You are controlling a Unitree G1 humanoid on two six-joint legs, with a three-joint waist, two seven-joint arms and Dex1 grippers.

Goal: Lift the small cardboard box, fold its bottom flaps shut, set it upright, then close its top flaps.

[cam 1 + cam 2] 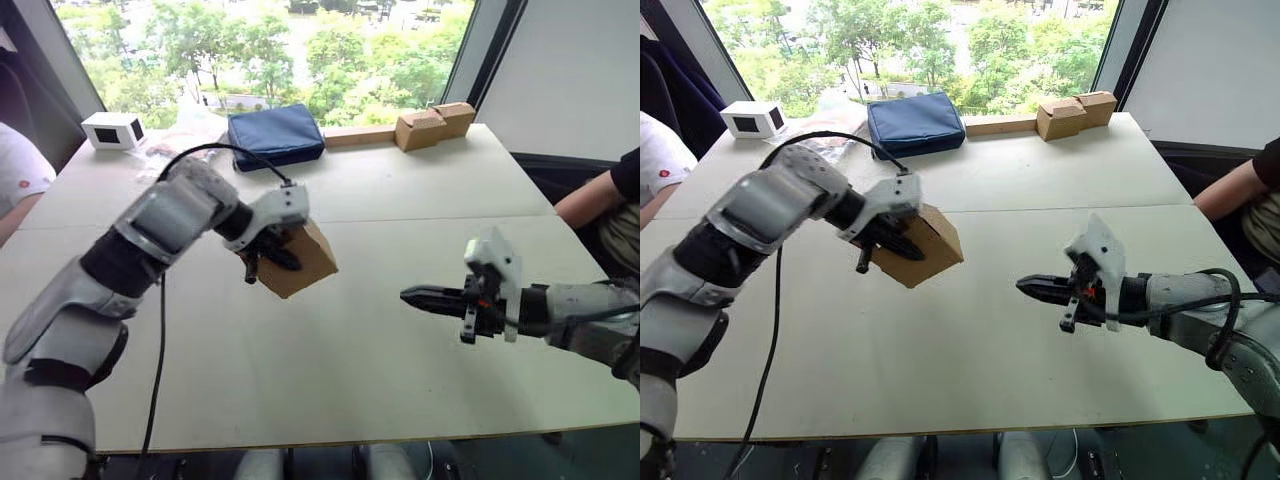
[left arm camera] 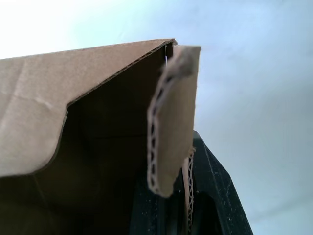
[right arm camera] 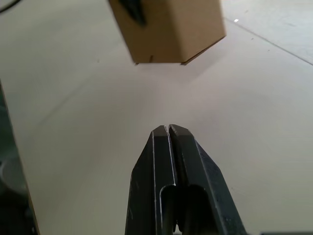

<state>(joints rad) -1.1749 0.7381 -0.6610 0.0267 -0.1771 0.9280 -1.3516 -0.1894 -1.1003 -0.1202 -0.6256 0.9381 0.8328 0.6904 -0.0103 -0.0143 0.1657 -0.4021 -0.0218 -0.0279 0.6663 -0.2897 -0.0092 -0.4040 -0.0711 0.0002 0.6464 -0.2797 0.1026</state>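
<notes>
Left eye view: my left gripper [image 1: 268,252] has its 2 fingers clamped on the small cardboard box [image 1: 300,262], holding it tilted in the air above the pale tabletop [image 1: 400,350]. My right gripper [image 1: 415,296] hangs well apart from it, fingers pressed together, pointing toward the box. At the far edge sit a blue pouch [image 1: 275,135], a small white device [image 1: 113,129] and a pair of joined tan boxes [image 1: 434,124].

Right eye view: same scene; a person's arm [image 1: 1230,190] rests by the tabletop's right side, and another person's sleeve [image 1: 660,155] shows on the left.

Left wrist view: I look into the box's dark open inside, 1 flap [image 2: 173,117] edge-on showing its corrugation, a black finger [image 2: 215,196] just behind it.

Right wrist view: my 2 fingers [image 3: 188,181] touch along their length, and the box floats ahead above the tabletop with a dark fingertip [image 3: 133,11] against its side.
</notes>
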